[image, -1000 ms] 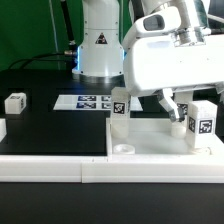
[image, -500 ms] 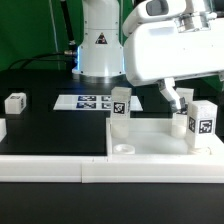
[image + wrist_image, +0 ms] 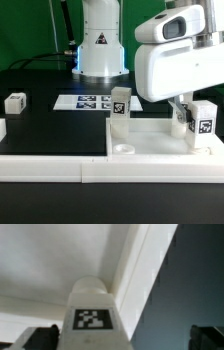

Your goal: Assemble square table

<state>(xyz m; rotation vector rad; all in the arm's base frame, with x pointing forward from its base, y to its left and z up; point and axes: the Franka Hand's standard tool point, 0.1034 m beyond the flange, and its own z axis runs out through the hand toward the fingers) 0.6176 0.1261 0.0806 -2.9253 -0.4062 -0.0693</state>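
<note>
Three legs stand upright on the square table (image 3: 150, 143). It is a white slab with a raised rim, and it lies at the near side of the black table (image 3: 50, 130), toward the exterior view's right, just behind the low border wall (image 3: 45, 166). The left leg (image 3: 120, 103) stands at the slab's far left corner and the right legs (image 3: 203, 118) at its far right and near right. In the near left corner a round socket (image 3: 124, 149) seems to be bare. A fourth leg (image 3: 15, 102) lies loose on the table, well apart at the exterior view's left. The marker board (image 3: 85, 101) lies farther back, in front of the arm's base (image 3: 100, 45).

The tool (image 3: 183, 114) hangs at the right legs and is released. In the wrist view its two dark fingertips stand wide apart, with a tagged leg between them and nothing grasped.

The leg does not look centred between the fingertips. If the tool clenches like this, I judge that one finger meets the leg first and can push it askew or tip it. The wide white body could also bump the leg's top.

The foot of the left leg shows over the rim, but I cannot tell how deep it sits. The fingers are mostly covered in the exterior view, and the wrist view is blurred. A white piece (image 3: 2, 128) at the left edge is cut off; perhaps it is another part.
</note>
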